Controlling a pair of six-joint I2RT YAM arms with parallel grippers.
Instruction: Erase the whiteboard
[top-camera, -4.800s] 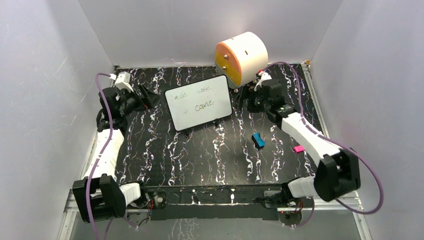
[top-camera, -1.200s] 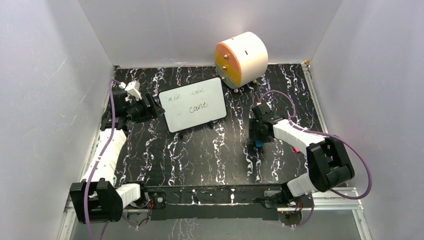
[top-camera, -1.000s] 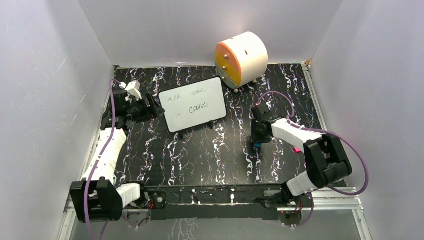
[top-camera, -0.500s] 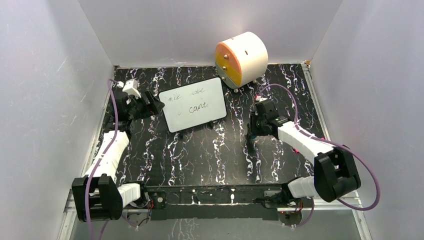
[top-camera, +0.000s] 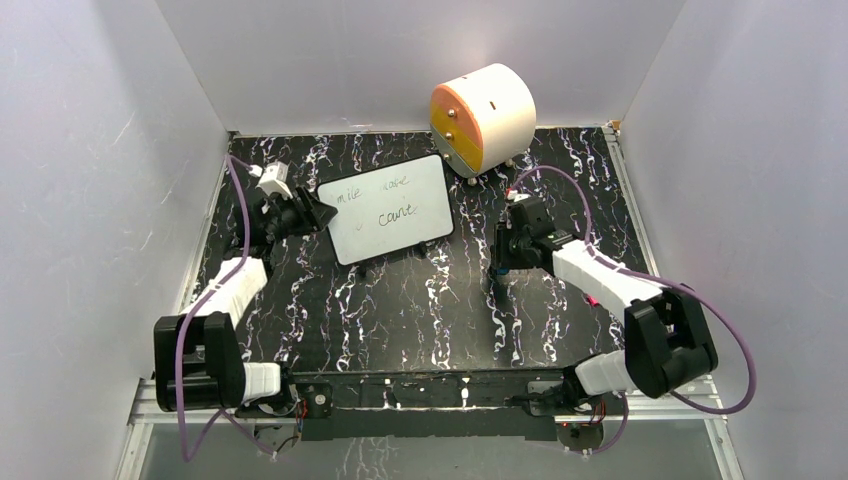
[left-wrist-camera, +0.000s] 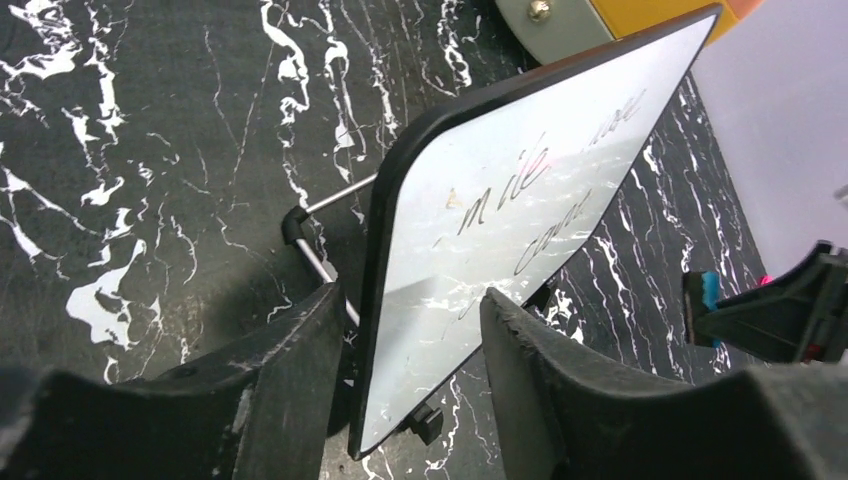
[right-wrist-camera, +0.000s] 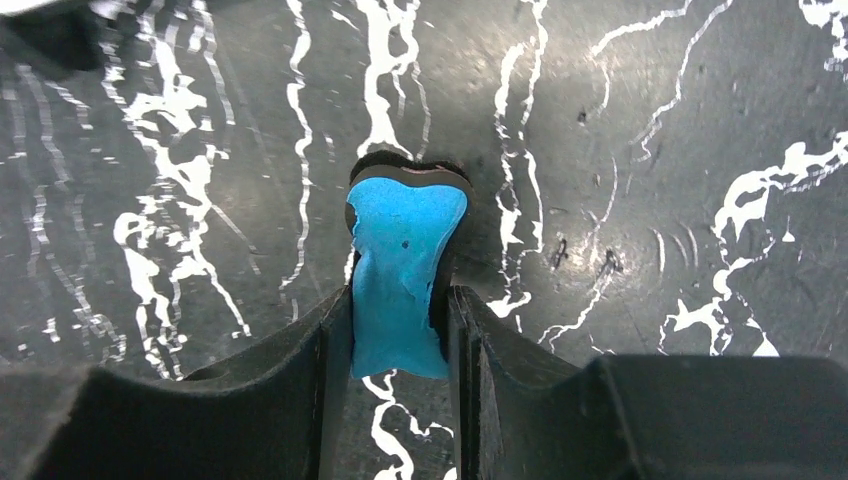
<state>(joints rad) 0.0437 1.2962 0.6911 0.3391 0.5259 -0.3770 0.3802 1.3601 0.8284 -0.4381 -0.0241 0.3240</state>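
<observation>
The black marbled bench carries a cream-and-orange drum at the rear. Just left of it the whiteboard stands tilted, reading "mile", a faint word I cannot make out, and "count". The left claw straddles its left edge, open, with gaps on both sides. The right claw, to the board's right, pinches a blue eraser.

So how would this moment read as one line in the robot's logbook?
left hand: open, straddling whiteboard edge | right hand: shut on blue eraser | whiteboard: writing not yet erased
</observation>
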